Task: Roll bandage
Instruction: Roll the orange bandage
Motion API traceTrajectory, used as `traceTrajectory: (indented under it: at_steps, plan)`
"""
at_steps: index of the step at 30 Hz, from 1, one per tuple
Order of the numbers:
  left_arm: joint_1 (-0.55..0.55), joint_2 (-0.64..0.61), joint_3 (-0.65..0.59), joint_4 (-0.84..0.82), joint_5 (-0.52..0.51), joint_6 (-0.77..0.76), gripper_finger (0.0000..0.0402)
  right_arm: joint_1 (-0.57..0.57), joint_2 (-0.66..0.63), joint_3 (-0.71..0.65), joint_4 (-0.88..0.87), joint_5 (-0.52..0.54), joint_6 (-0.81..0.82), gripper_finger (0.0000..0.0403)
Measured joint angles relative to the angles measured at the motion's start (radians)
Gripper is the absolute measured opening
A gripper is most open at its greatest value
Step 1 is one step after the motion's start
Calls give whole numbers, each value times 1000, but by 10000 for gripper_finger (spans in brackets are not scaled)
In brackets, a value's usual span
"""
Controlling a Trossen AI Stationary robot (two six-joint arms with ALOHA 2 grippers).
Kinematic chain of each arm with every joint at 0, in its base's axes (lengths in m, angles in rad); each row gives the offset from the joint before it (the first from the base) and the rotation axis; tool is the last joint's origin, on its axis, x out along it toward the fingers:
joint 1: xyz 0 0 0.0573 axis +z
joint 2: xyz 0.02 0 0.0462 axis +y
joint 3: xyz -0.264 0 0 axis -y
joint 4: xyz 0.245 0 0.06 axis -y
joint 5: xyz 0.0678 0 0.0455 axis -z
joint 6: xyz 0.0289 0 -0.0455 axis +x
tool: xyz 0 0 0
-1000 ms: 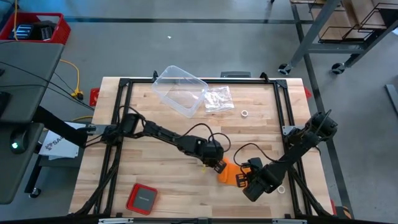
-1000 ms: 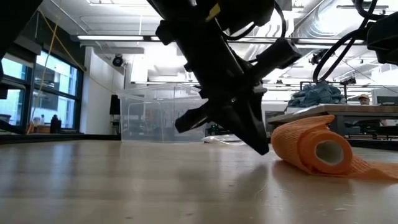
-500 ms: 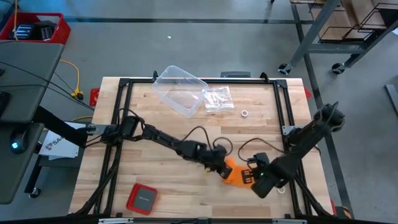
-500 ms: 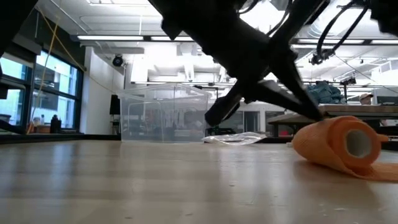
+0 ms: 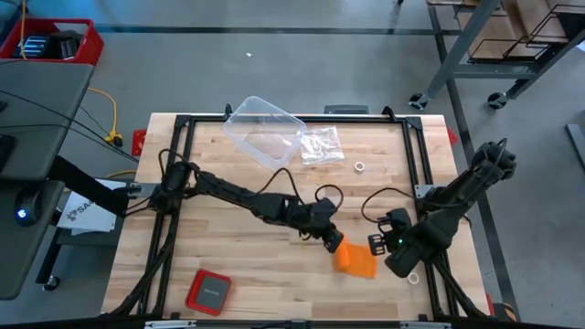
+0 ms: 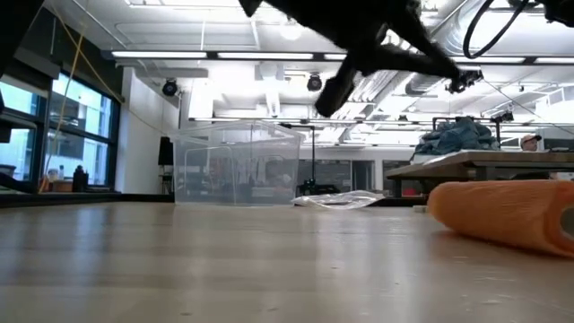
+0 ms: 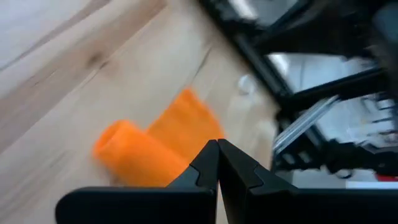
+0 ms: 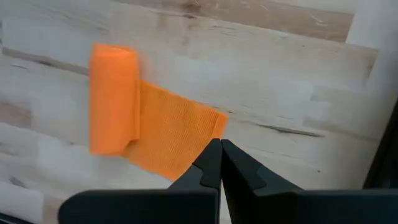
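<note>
The orange bandage (image 5: 352, 259) lies on the wooden table near its front right. It is part rolled: a short roll (image 8: 113, 99) with a flat tail (image 8: 177, 140) spread on the wood beside it. It also shows in the left wrist view (image 7: 137, 158) and the low view (image 6: 502, 213). My left gripper (image 5: 329, 239) is shut and hangs above the roll's left end, well clear of the table in the low view (image 6: 359, 58). My right gripper (image 5: 382, 242) is shut just right of the tail and above it.
A clear plastic box (image 5: 265, 132), a crinkled clear bag (image 5: 322, 146) and a small white ring (image 5: 360, 167) lie at the far side. A red square case (image 5: 208, 292) lies near the front left. Another ring (image 5: 413, 277) lies by the right arm.
My left gripper has gone toward the table's right edge along the bandage and then risen off it. My right gripper has drawn back toward the right edge. The roll has rolled a little to the right and turned, with its tail now flat on the wood.
</note>
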Motion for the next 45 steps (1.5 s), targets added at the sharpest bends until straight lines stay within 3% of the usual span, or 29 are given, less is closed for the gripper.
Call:
traceTrajectory:
  at_steps: [6, 11, 21, 30, 35, 41, 45]
  plan:
    - [-7, 41, -4, -225, 67, -81, 0, 0, 28, 0, 33, -58, 0, 0]
    - [-39, 92, -4, -226, 131, -147, 0, 1, 81, 0, 77, -120, 8, 0]
    - [-33, 139, -5, -169, -40, -270, 0, 2, 210, -1, 174, -143, 22, 0]
    - [-18, 154, -4, -101, -39, -290, 0, 6, 218, -2, 168, -163, 22, 0]
    - [-21, 177, -3, 80, -10, -325, 0, 5, 211, -1, 152, -145, 22, 0]
    - [-21, 179, -4, 157, 50, -320, 0, 6, 203, -1, 144, -115, 20, 0]
    - [-7, 157, -2, 423, 278, -223, 0, 5, 202, -1, 142, -102, 19, 0]
